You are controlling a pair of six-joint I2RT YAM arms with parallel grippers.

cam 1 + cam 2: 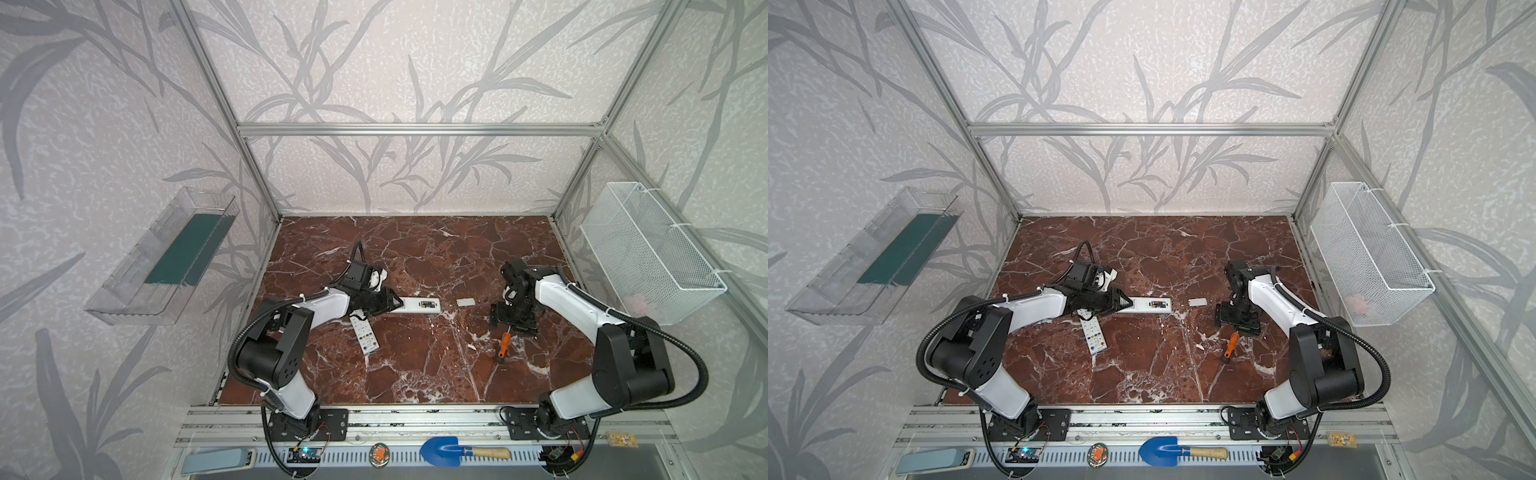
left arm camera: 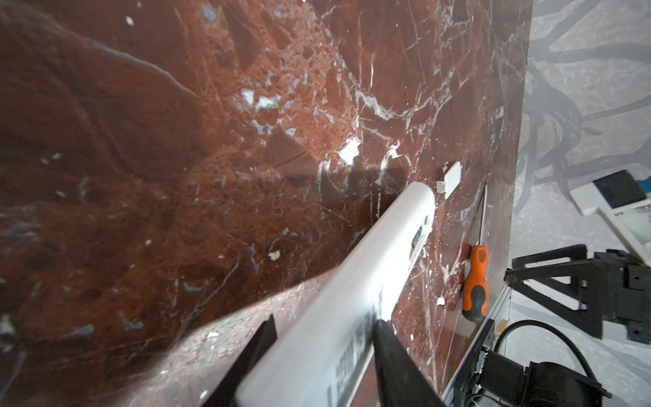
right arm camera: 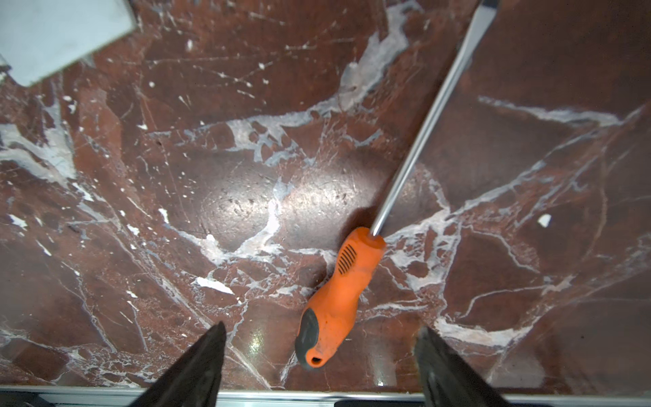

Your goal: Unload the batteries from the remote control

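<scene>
Right gripper [image 3: 321, 327] hangs spread wide over the screwdriver [image 3: 338, 292], holding nothing; left gripper [image 2: 324, 320] straddles the remote control [image 1: 409, 305], whether it pinches I cannot tell; the batteries [image 1: 424, 304] sit in its uncovered bay; loosely held, the remote could skid under prying; clear wall bin [image 1: 120, 291] holds a green strip [image 1: 189, 249]; wire basket [image 1: 648, 249], something pale.

Glossy marble tabletop [image 3: 211, 176], smooth white plastic remote [image 2: 338, 303], matt orange screwdriver handle [image 3: 338, 296] (shiny metal shaft [image 3: 431, 116]).
</scene>
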